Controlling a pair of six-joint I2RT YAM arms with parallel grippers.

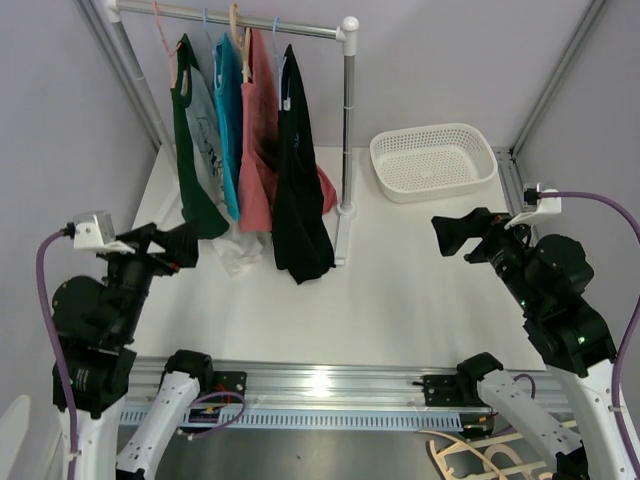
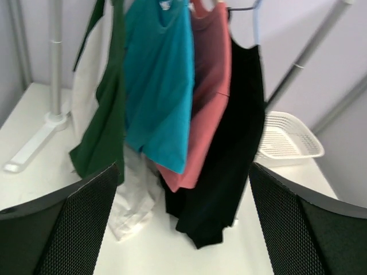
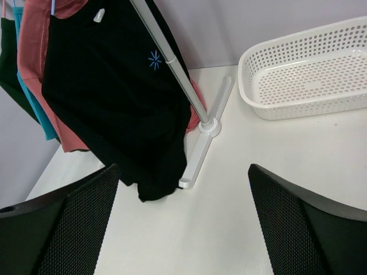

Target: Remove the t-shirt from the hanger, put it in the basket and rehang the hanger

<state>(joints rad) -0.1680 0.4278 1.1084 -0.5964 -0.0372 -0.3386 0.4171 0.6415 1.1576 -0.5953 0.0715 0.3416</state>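
Closest to the lenses are the grippers themselves. The left gripper [image 1: 185,246] and the right gripper [image 1: 450,235] both stand with jaws spread wide and nothing between them. They hover over the tabletop [image 1: 400,300] on either side of the rack [image 1: 347,120], short of its hanging clothes.

Five garments crowd the rack's top rail. A green shirt [image 1: 190,150] hangs at its left end, then a white garment [image 1: 208,130] whose hem pools on the tabletop under the rail. After those come a teal shirt [image 1: 228,120], a pink shirt [image 1: 260,150] and a black t-shirt [image 1: 300,200] just beside the rack's right post. The black one is probably the target, though its pale hanger [image 2: 256,28] is too thin to read well. A basket [image 1: 433,160] sits to the right of the rack's foot.

Every shirt is on its hanger, so the job is not yet begun. The main risk is the crowding: black and pink overlap, and a grip low on the cloth could catch both. A straight downward pull would likely snag the neckline on the hanger's shoulders and drag the hanger off the rail. It could even tip the rack, which stands on a narrow foot. One sleeve side should be worked off first.
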